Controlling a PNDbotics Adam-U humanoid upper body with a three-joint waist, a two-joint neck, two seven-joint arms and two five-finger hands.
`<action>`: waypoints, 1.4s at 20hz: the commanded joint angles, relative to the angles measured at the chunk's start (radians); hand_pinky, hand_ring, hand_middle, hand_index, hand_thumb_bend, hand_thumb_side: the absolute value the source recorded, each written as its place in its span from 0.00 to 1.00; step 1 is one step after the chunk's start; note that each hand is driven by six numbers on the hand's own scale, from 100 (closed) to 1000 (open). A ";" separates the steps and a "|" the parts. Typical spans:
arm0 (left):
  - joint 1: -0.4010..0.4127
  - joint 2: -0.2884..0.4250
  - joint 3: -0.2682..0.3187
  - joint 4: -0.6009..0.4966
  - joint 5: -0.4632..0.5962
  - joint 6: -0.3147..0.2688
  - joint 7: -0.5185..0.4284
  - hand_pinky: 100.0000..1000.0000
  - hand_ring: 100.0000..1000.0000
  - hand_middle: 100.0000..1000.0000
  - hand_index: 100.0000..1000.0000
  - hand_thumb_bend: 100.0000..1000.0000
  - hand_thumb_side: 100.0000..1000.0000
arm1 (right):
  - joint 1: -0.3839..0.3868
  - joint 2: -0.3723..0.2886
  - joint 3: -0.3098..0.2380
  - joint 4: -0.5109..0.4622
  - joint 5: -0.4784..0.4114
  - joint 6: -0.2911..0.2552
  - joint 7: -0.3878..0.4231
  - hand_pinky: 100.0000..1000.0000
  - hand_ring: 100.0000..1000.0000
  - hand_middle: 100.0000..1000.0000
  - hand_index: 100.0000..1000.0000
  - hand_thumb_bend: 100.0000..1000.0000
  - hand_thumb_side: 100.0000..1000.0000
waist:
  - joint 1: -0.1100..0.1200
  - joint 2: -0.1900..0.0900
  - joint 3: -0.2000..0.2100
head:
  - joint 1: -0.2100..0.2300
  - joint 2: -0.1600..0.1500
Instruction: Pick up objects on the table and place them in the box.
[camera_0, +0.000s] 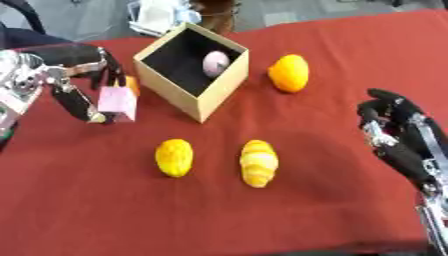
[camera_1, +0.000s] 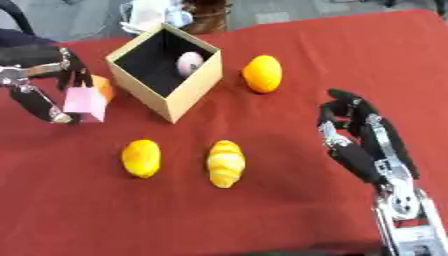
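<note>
An open cardboard box with a black inside stands at the back middle of the red table; a pale pink round thing lies in it. My left hand is left of the box, its fingers and thumb pinching a pink block well above the cloth. Behind the block an orange thing shows partly. An orange fruit lies right of the box. A yellow bumpy fruit and a striped croissant-like piece lie in front. My right hand rests at the right, fingers relaxed, holding nothing.
The red tablecloth covers the whole work surface. Beyond its far edge lie white things and a brown item on a grey floor. A dark shape shows at the far left edge.
</note>
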 joint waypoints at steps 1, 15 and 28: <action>-0.059 0.012 0.037 -0.014 -0.026 0.027 0.046 0.57 0.38 0.35 0.54 0.40 0.00 | -0.004 -0.008 -0.001 -0.009 -0.006 -0.002 0.002 0.61 0.72 0.63 0.83 0.00 0.37 | -0.011 -0.035 0.000 | -0.002 0.000; -0.203 -0.174 0.041 0.246 -0.242 0.072 0.253 0.68 0.55 0.52 0.70 0.51 0.00 | -0.012 -0.007 0.020 -0.008 -0.015 -0.005 0.021 0.61 0.72 0.63 0.83 0.00 0.38 | -0.012 -0.029 -0.055 | 0.030 -0.011; -0.209 -0.178 0.094 0.316 -0.309 0.057 0.348 0.73 0.64 0.64 0.81 0.60 0.14 | -0.016 -0.006 0.017 -0.008 -0.015 -0.005 0.020 0.61 0.72 0.63 0.83 0.00 0.38 | -0.013 -0.022 -0.062 | 0.034 -0.021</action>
